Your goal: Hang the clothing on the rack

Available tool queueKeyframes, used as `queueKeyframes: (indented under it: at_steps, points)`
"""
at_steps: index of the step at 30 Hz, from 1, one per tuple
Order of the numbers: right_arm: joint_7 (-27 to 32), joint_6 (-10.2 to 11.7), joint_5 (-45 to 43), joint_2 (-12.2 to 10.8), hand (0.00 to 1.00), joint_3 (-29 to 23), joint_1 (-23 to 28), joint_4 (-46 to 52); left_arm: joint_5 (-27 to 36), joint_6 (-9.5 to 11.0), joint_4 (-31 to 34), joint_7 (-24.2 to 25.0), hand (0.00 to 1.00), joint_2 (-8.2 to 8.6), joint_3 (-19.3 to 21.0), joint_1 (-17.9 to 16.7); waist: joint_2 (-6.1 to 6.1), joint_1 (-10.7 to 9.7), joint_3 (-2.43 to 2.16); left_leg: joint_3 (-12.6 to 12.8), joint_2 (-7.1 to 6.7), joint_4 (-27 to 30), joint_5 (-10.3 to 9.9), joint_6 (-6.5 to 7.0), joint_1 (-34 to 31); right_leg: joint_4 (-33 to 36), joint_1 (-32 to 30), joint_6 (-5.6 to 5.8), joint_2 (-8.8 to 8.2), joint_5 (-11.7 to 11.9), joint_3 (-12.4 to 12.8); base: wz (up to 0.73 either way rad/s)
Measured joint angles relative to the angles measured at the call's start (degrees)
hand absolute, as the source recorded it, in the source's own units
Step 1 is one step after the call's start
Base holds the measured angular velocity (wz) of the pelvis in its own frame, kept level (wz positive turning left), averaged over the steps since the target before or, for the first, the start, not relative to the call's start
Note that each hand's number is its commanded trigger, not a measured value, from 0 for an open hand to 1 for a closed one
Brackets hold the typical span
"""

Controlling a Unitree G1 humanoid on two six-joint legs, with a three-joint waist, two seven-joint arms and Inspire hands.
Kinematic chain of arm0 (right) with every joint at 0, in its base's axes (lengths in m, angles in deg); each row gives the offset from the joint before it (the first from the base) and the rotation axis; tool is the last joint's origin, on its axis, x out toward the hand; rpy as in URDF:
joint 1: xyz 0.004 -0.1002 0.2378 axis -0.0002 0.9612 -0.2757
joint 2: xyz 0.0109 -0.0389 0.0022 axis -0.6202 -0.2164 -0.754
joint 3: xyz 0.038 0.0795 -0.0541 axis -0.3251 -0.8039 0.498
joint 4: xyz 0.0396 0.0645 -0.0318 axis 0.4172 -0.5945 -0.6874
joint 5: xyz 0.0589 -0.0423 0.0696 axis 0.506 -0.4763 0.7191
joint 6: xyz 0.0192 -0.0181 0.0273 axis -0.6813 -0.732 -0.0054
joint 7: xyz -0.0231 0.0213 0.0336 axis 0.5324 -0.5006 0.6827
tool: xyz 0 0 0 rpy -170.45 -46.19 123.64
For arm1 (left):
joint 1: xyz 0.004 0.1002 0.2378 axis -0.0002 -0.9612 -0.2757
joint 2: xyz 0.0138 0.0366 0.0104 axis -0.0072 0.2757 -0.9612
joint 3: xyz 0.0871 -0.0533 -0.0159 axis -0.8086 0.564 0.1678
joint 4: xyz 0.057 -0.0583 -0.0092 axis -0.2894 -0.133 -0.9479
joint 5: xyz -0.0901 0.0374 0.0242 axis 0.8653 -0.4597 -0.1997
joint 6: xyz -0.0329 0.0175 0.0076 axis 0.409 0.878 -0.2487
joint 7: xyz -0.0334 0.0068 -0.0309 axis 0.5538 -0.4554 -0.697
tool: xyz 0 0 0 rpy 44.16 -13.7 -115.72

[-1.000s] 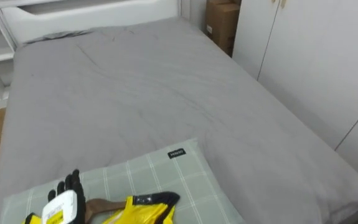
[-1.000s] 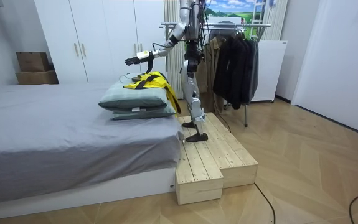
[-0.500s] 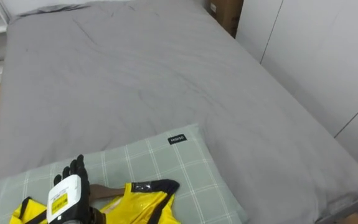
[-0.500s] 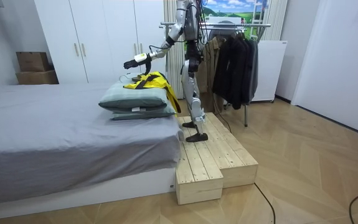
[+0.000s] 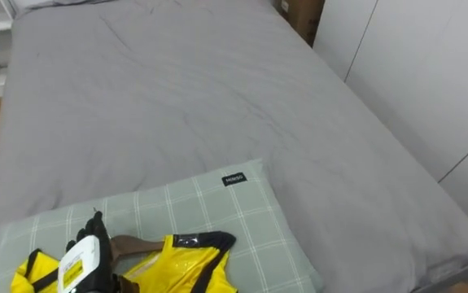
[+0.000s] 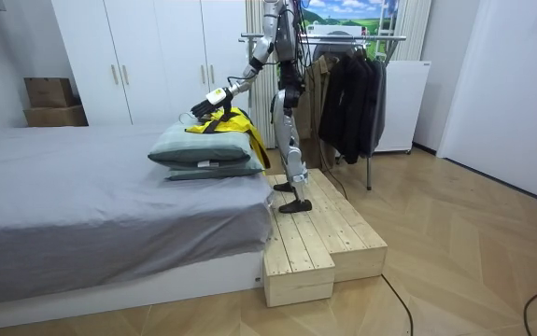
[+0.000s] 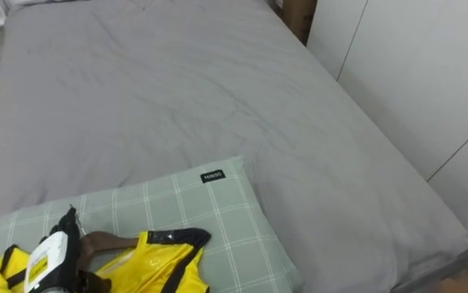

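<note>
Left hand (image 5: 87, 254) lowered, fingers straight | glossy yellow garment (image 5: 181, 268) | curved wooden hanger (image 5: 132, 247) | checked pillow (image 5: 217, 212)

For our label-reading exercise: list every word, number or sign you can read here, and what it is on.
On the pillow, a dark label: too small to read.
On the left hand, a white tag: blurred.
On the yellow jacket, a collar label: unreadable.
Nothing legible.

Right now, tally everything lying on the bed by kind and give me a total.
Pillows: 2, a checked pillow stacked on a darker pillow
Yellow garment: 1
Wooden hanger: 1
Total: 4
</note>
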Motion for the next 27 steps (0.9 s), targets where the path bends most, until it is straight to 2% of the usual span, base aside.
queueKeyframes:
  at_steps: [3,9,23,27]
  points:
    - [0.0,-0.4,0.1,-0.4,0.00,0.6,0.0,-0.1,1.6,0.0,-1.8,0.0,0.00,0.00,0.1,0.3,-0.61,0.2,0.15,-0.2,0.00,0.2,0.0,0.00,0.0,0.0,0.0,-0.02,-0.04,0.0,-0.3,0.03]
    - [0.0,-1.1,0.4,-0.7,0.00,2.2,-0.1,0.0,2.1,0.0,-1.9,0.0,0.00,0.04,0.1,0.4,-1.40,1.1,0.10,-0.2,-0.12,0.2,0.1,0.09,0.0,0.0,0.0,-0.06,-0.18,0.0,-0.4,0.00]
    - [0.0,-1.8,0.5,-1.3,0.00,2.2,-1.3,-0.5,4.4,0.0,-2.2,0.0,0.00,-0.07,0.2,0.8,-1.49,1.3,0.08,-0.2,-0.17,0.3,0.1,0.16,-0.7,0.0,-0.4,-0.06,-0.24,0.0,-0.4,0.00]
    - [0.0,-1.7,0.5,-1.3,0.00,2.2,-1.3,-0.5,4.3,0.6,-2.2,0.1,0.00,-0.59,0.2,1.0,-1.49,1.3,0.06,-0.4,-0.16,0.7,0.1,0.16,-1.5,0.0,-0.9,-0.06,-0.25,0.0,-0.5,0.01]
